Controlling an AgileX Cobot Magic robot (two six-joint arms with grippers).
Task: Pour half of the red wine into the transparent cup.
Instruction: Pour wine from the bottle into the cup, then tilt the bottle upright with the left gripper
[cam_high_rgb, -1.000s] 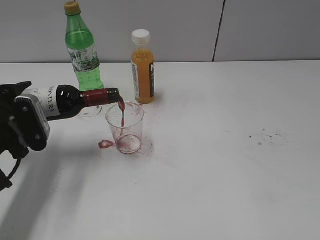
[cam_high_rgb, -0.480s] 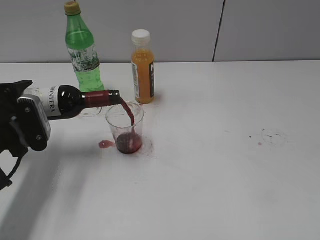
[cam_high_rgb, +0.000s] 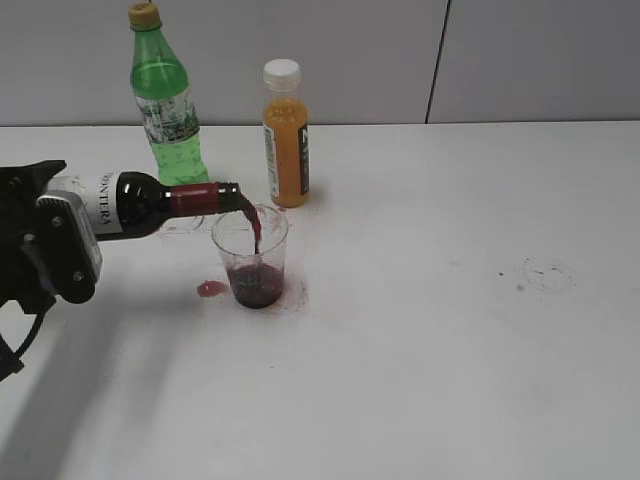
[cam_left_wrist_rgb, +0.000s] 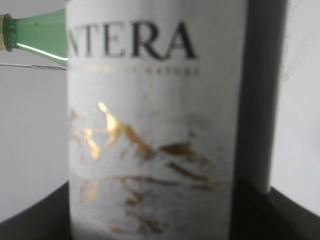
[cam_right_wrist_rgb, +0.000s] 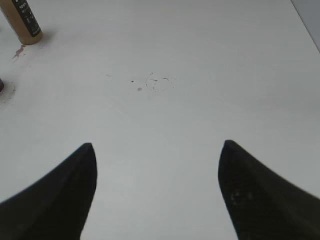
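Nearest in, on the left, the left gripper (cam_high_rgb: 45, 250) has the wine bottle (cam_high_rgb: 140, 203) clamped by its body and tipped almost flat, neck pointing right. Up close on the left wrist view, the white label (cam_left_wrist_rgb: 155, 120) fills the frame, its gold print blurred. A thin stream of red wine (cam_high_rgb: 255, 228) runs from the bottle's mouth into the transparent cup (cam_high_rgb: 251, 256), which stands upright on the white table (cam_high_rgb: 420, 340) just right of the neck, dark wine pooled in its bottom. A small red splash (cam_high_rgb: 211, 289) sits just left of the cup. Over on the right, the right gripper (cam_right_wrist_rgb: 157, 192) hangs above bare table, jaws spread wide, holding nothing. Farther back, the orange juice bottle (cam_high_rgb: 285, 135) stands behind the cup, and the green plastic bottle (cam_high_rgb: 166, 95) stands to its left.
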